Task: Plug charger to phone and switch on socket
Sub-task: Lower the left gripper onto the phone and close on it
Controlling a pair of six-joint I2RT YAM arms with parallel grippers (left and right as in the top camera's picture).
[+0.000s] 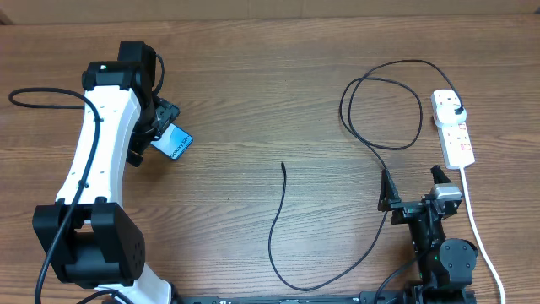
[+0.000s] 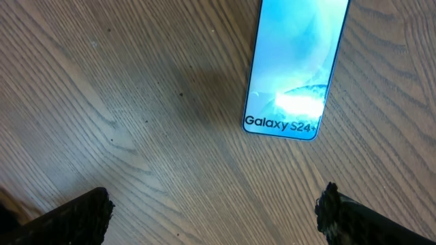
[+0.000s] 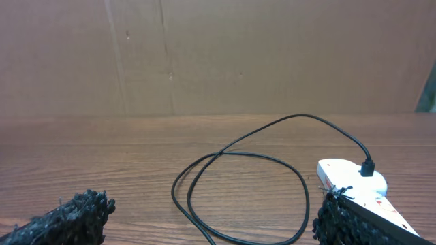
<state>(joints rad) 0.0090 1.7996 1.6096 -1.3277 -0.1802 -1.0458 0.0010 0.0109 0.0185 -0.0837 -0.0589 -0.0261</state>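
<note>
The phone (image 1: 174, 141) lies on the table at the left, mostly under my left arm; in the left wrist view its cyan screen (image 2: 293, 64) reads "Galaxy S24+". My left gripper (image 2: 214, 211) is open and empty, just short of the phone's near end. The black charger cable (image 1: 274, 236) runs from a free tip (image 1: 283, 166) at mid-table, loops near the right arm and ends in a black plug (image 1: 456, 111) seated in the white socket strip (image 1: 454, 128). My right gripper (image 1: 413, 187) is open and empty; its view shows the cable loop (image 3: 238, 194) and strip (image 3: 351, 178) ahead.
The strip's thick white cord (image 1: 479, 232) runs down the right side past the right arm's base. A black arm cable (image 1: 38, 100) loops at the far left. A brown cardboard wall (image 3: 218, 54) stands behind the table.
</note>
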